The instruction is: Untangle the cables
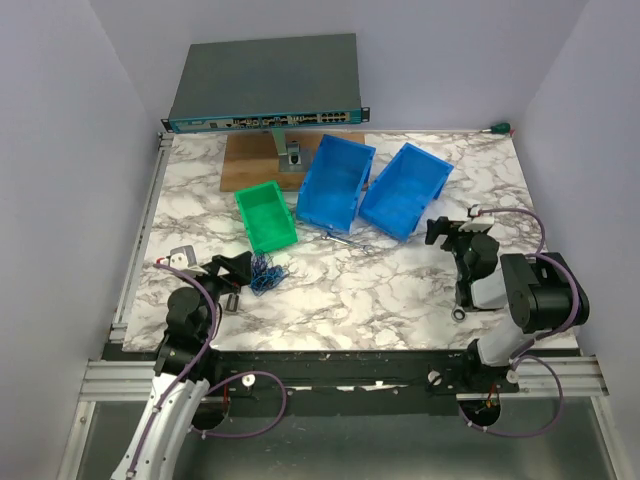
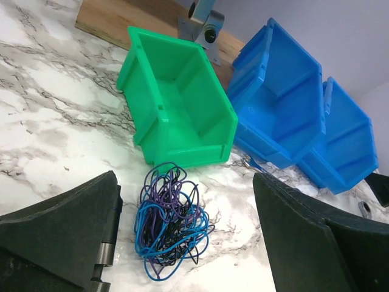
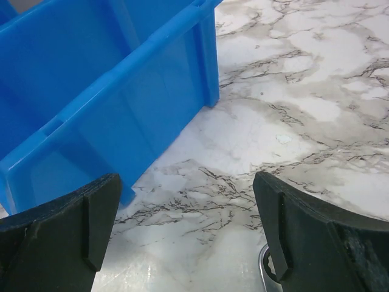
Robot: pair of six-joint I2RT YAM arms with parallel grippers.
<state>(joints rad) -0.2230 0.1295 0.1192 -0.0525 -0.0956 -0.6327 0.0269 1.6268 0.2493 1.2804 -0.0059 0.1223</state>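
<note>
From above, the cables [image 1: 267,272] lie in one small blue-and-dark tangle on the table [image 1: 400,290], just in front of the green bin [image 1: 266,218]. They are just beside my left gripper [image 1: 238,282], whose jaws stand apart. The right gripper [image 1: 452,230], equally wide, is well away near a blue bin [image 1: 405,190].

The left wrist view puts the clump between the jaws, low and slightly left (purple strands are mixed in).

The right wrist view shows bin wall, marble and a ring-ended metal object.

I'd pinch one outer loop, not the whole mass, then bring the right arm across to pull against it.

Marble table [image 1: 400,290]: cables [image 1: 266,272], green bin [image 1: 266,218]
</note>
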